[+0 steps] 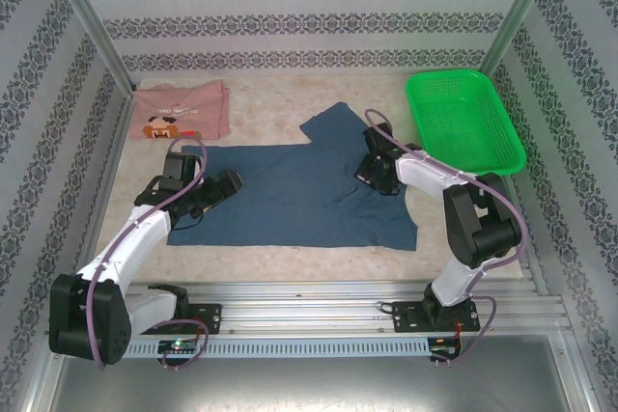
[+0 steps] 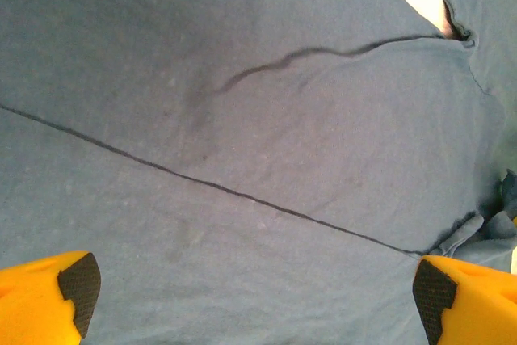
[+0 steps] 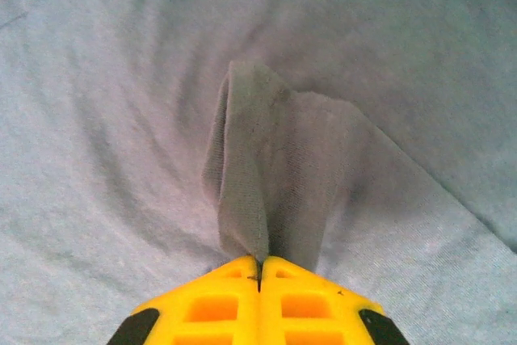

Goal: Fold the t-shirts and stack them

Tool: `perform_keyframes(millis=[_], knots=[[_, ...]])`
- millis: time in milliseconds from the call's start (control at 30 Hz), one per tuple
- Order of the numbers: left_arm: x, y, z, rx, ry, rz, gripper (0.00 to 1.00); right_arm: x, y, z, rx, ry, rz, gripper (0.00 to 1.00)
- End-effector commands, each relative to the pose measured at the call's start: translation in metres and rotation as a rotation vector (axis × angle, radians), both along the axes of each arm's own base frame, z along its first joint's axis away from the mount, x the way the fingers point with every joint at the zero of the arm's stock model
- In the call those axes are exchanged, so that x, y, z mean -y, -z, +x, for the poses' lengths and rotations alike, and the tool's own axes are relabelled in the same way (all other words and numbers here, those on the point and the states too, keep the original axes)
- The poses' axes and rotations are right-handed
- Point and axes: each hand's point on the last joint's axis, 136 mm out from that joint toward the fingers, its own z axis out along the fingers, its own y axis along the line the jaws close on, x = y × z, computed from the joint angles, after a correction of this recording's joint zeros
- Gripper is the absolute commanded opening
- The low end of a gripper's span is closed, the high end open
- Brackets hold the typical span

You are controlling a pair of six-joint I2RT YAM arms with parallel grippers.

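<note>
Tabletop (pale, speckled, enclosed by patterned walls) carries the blue t-shirt spread at centre, pink t-shirt folded at far-left corner; right gripper pinches a blue fold, left gripper spread above the same shirt.

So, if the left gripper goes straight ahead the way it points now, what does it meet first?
The dark blue t-shirt. The left gripper, jaws wide open, points at the flat cloth, and nothing lies between them. How far off the cloth is, the wrist view does not tell clearly.
</note>
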Motion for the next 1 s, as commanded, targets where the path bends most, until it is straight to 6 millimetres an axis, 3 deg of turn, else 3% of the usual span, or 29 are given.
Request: perform_keyframes(millis=[0,133,267,400,600,700,767,900,967], knots=[[0.006,0.004,0.003,0.008,0.0,-0.01,1.0,0.006,0.002,0.001,0.048,0.077,0.029,0.03],[0.01,0.006,0.003,0.005,0.012,-0.005,1.0,0.024,-0.001,-0.011,0.1,0.175,0.024,0.02],[0.014,0.008,0.003,0.003,0.022,-0.007,1.0,0.028,-0.001,-0.024,0.102,0.199,0.03,0.03],[0.022,0.012,0.003,-0.002,0.038,-0.007,1.0,0.031,0.005,-0.047,0.062,0.218,0.036,0.1],[0.036,0.01,0.007,0.017,0.075,-0.008,1.0,0.039,0.015,-0.082,0.004,0.26,0.044,0.11],[0.048,0.002,0.012,0.043,0.122,0.007,1.0,0.042,0.014,-0.092,-0.006,0.259,0.044,0.26],[0.059,-0.005,0.018,0.067,0.163,0.015,1.0,0.042,0.009,-0.096,-0.002,0.255,0.051,0.36],[0.074,-0.012,0.025,0.092,0.214,0.03,1.0,0.047,-0.013,-0.094,0.057,0.232,0.04,0.4],[0.08,-0.015,0.026,0.101,0.239,0.031,1.0,0.043,-0.034,-0.084,0.103,0.164,0.042,0.41]])
